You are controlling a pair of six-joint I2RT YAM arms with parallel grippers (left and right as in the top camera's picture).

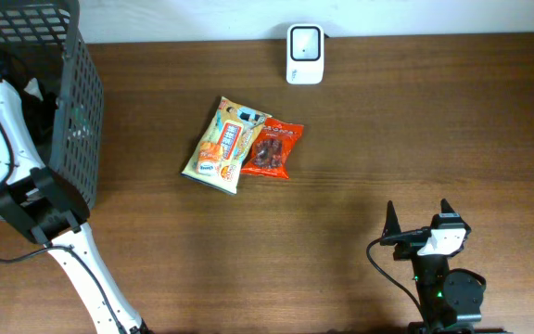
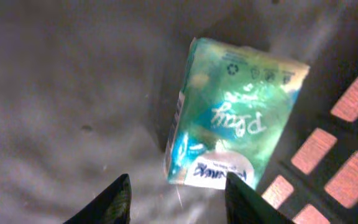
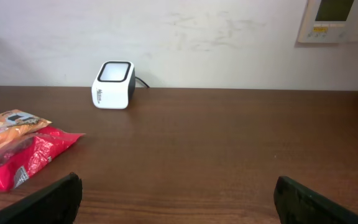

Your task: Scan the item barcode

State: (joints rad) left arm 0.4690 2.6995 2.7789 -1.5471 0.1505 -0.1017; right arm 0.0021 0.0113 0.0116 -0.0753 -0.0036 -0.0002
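left end effector [image 2: 176, 182] hangs inside the basket [image 1: 82, 121], fingers flanking the lower end of the teal packet [image 2: 232, 124]; grasping or not, i cannot tell. right end effector [image 3: 179, 202] is released, spread wide above the counter [image 3: 216, 143], facing the scanner [image 3: 113, 84]

**Left arm** [image 1: 37, 209]: is reaching out over the basket on the robot's left side. The white upper link is angling away from the dark elbow joint, and the wrist is pointing downward.

**Left gripper** [image 2: 179, 202]: its two dark fingers [image 2: 114, 202] are standing apart with a clear gap between them (only the tips are in view).

**Right arm** [image 1: 445, 283]: is sitting low and compact on the right side.

**Right gripper** [image 1: 418, 218]: is facing forward and level, with jaws standing wide apart.
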